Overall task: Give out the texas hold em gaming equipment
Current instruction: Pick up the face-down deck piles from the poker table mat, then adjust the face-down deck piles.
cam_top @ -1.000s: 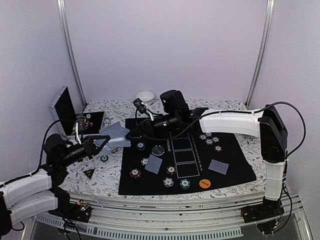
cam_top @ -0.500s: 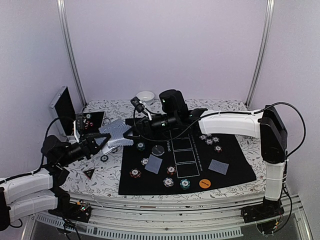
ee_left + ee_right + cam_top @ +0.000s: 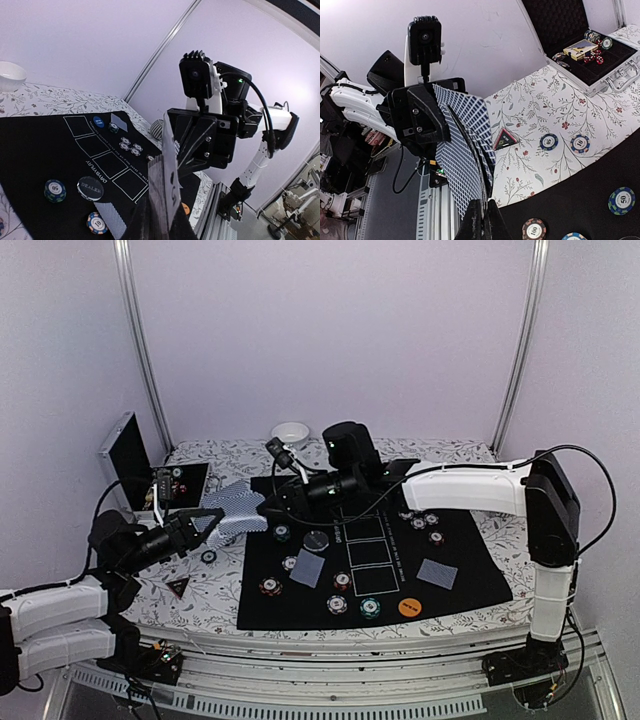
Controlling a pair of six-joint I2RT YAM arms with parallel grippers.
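**Status: distribution partly done**

1. We are holding the fan of playing cards point(image 3: 236, 503) in the air over the left edge of the black mat point(image 3: 470, 550). It is held between both arms.
2. The left gripper point(image 3: 209, 520) is pressed together on the base of the fan.
3. The right gripper point(image 3: 481, 212) is pinching the fan's opposite edge with its fingers pressed tight. We cannot tell whether it is gripping one card or several.

**Already laid out, as we judge it**

- We are seeing two single cards lying back-up on the mat: the near-left card point(image 3: 307, 567) and the near-right card point(image 3: 437, 573).
- Striped chips are sitting in groups, with a near row point(image 3: 341, 581) and a right cluster point(image 3: 418, 523).
- The dealer button point(image 3: 316, 539) and the orange disc point(image 3: 409, 607) are also lying on the mat.
- The left wrist view is showing a blue disc point(image 3: 98, 121) just beside another card point(image 3: 120, 120) at the far end of the mat.

**Remaining, as we judge it**

- Most of the fan is not yet dealt.
- The triangle marker point(image 3: 178, 587) and two loose chips point(image 3: 548, 142) are lying off the mat on the floral cloth point(image 3: 215, 592).
- More chips are sitting inside the open silver case point(image 3: 125, 452).
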